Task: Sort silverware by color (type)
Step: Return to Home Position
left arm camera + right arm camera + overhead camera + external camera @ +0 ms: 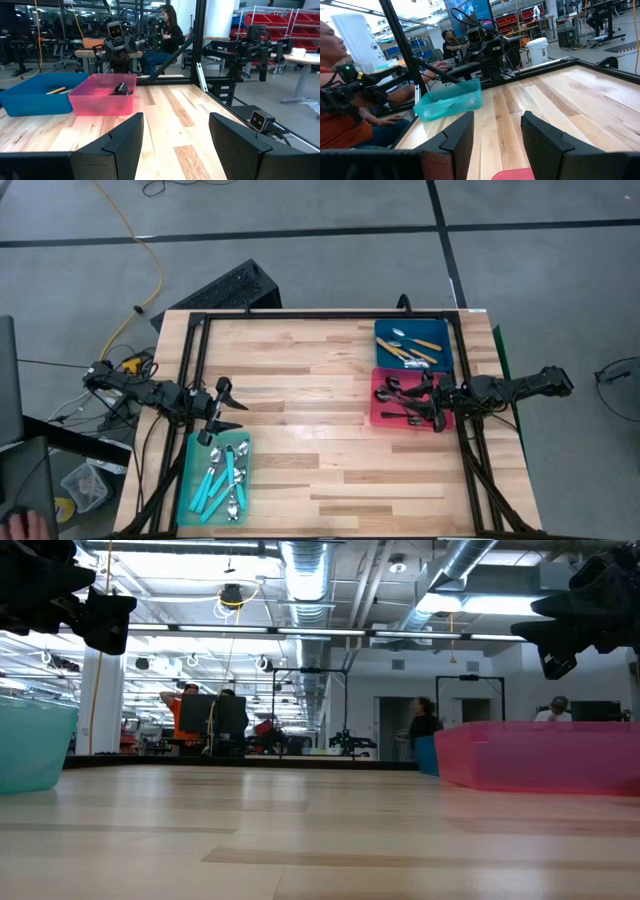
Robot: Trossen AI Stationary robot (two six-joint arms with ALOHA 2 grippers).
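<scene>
Here, teal spoons (218, 478) lie lengthwise along the teal bin (188, 465).

In the low view the left edge cuts off the teal bin (35, 745), the right edge the red bin (540, 755), and their walls hide the contents. From above, the right gripper (430, 405) covers part of the red bin; its dark spoons (392, 388) are too small to count.

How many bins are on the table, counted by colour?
Teal bin: 1
Blue bin: 1
Red bin: 1
Total: 3 bins
</scene>
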